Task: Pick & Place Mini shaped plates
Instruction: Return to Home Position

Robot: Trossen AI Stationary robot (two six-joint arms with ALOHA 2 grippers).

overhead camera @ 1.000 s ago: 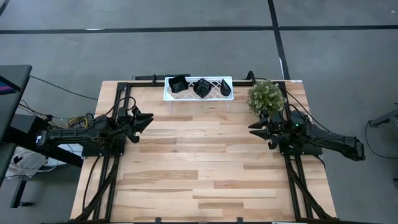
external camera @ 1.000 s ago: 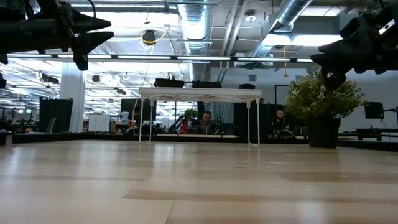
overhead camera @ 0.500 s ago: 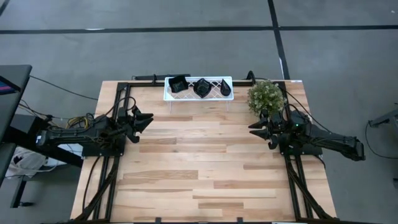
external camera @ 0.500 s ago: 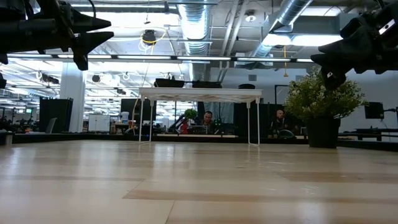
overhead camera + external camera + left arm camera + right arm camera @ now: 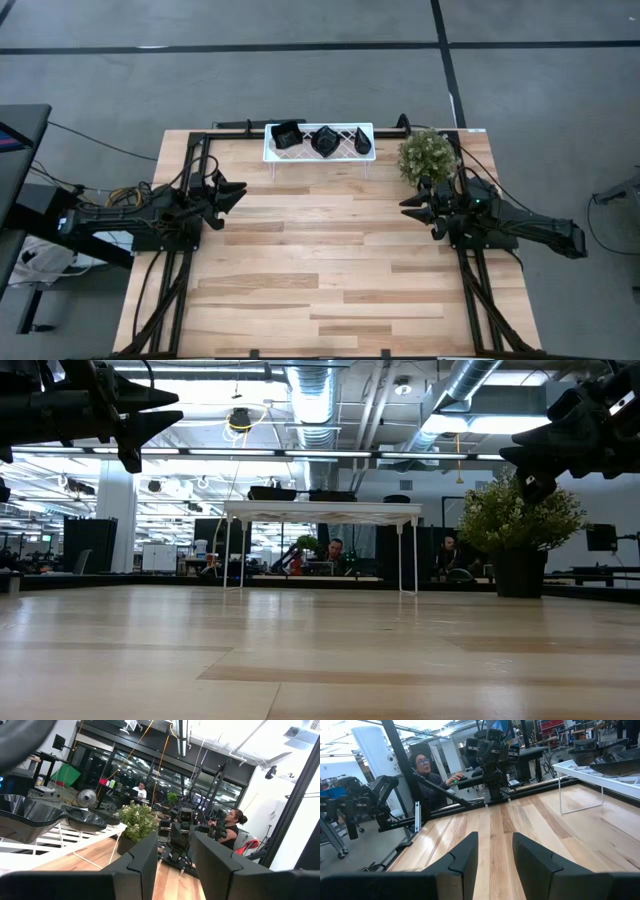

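Note:
Three black mini shaped plates (image 5: 287, 135) (image 5: 325, 140) (image 5: 361, 144) sit side by side on a white lattice tray (image 5: 318, 153) that stands on thin legs at the table's far edge. In the low view the tray (image 5: 320, 512) shows side-on, with the plates' dark rims (image 5: 272, 492) on top. My left gripper (image 5: 240, 190) hovers above the table's left side, open, holding nothing and pointing toward the middle. My right gripper (image 5: 404, 208) hovers above the right side, open, holding nothing and pointing left. The wrist views show a clear gap between each pair of fingers (image 5: 175, 865) (image 5: 495, 860).
A small potted plant (image 5: 428, 153) stands at the far right, just beyond my right gripper. Black frame rails (image 5: 188, 160) run along the table's left, right and far edges. A person (image 5: 232, 827) sits in the room beyond the table. Bare wood (image 5: 320, 260) fills the middle and near part.

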